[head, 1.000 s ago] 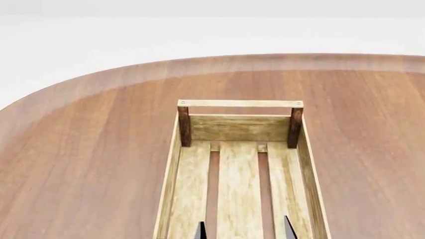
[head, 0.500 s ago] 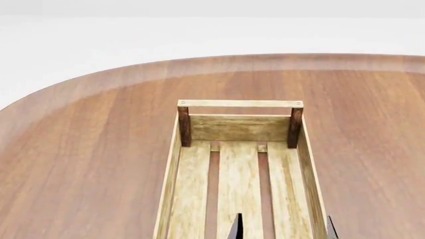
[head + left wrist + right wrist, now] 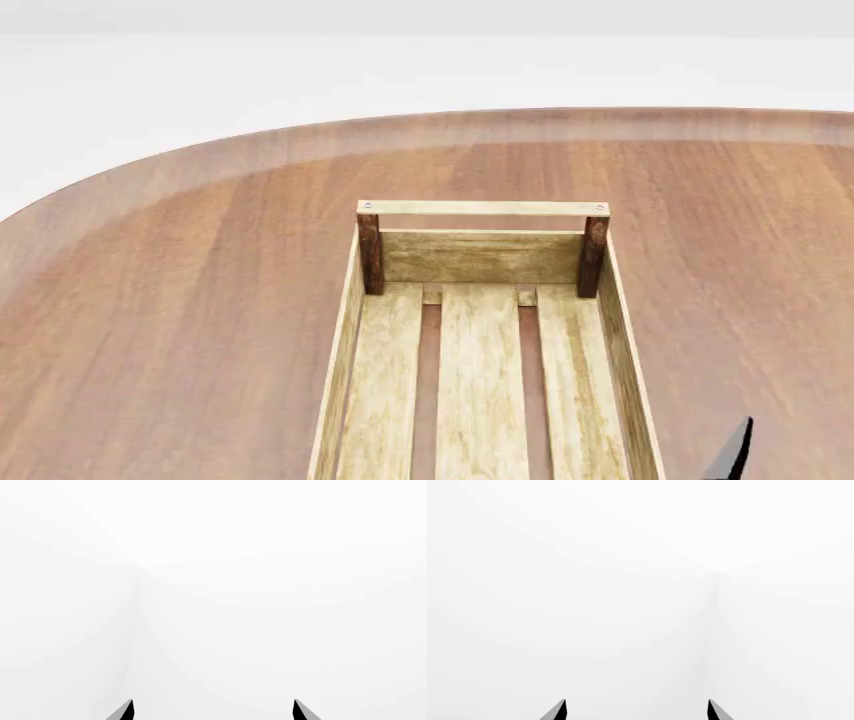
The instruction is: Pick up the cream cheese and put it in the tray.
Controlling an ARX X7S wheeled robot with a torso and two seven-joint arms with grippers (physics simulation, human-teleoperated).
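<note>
The tray (image 3: 481, 257) is a pale slatted wooden crate with dark corner posts. It lies in the middle of the head view, reaching down to the bottom edge, and nothing shows inside it. The cream cheese is out of view in every frame. A single dark fingertip (image 3: 735, 455) pokes up at the bottom right of the head view, just outside the tray's right wall. My left gripper (image 3: 212, 711) is open against blank white in its wrist view. In the right wrist view, my right gripper (image 3: 636, 711) is also open, with nothing between its fingers.
The tray rests on a large brown wooden table (image 3: 174, 300) with a rounded far edge. Beyond that edge is plain white floor or wall. Both wrist views show only white surfaces.
In the head view, a pair of dark fingertips at the bottom edge slid right, from over the tray floor to beyond its right wall. Only one tip shows now.
</note>
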